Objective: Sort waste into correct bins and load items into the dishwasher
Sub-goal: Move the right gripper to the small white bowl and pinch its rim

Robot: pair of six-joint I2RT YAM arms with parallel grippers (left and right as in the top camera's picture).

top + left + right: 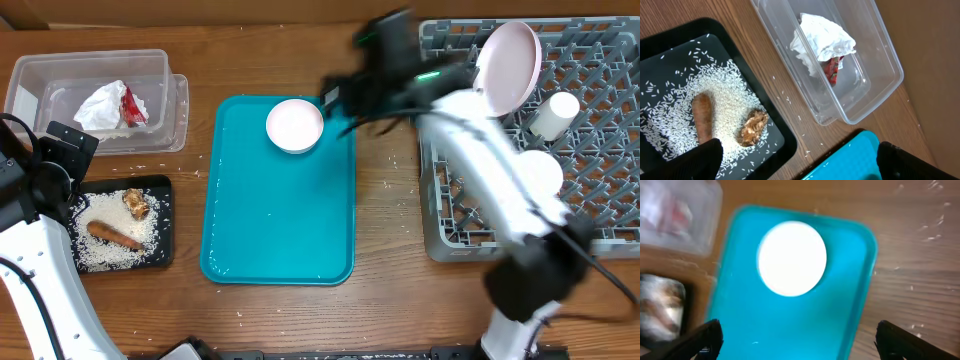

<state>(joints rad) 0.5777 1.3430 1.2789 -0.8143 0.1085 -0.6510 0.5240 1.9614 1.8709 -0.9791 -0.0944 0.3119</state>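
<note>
Fingers [705, 339] of the right gripper [799, 340] are spread wide and empty. They hang directly over the teal serving tray [790, 322] and frame the one white bowl [792, 258] near the tray's far end. That bowl looks like the next dish to lift, which would explain the wide stance above it.

The left gripper [795, 160] is also spread wide and holds nothing. It hovers off the tray's left side, above the two bins. Just left of the tray, toward the robot, lies the black tray [660, 45] for food waste. It holds one carrot [702, 117], one brown lump [752, 127] and a bed of rice grains [730, 97], with a few grains strayed onto the wood. Off the tray's far-left corner, the clear tub [860, 75] holds dry rubbish: one crumpled paper [822, 42] with a red scrap.

Right of the tray stands the grey dish rack [600, 150]. It carries one large plate [508, 65] propped upright among the pegs, one cup [553, 115], and what looks like one more bowl [548, 168], partly hidden by the blurred right arm.
</note>
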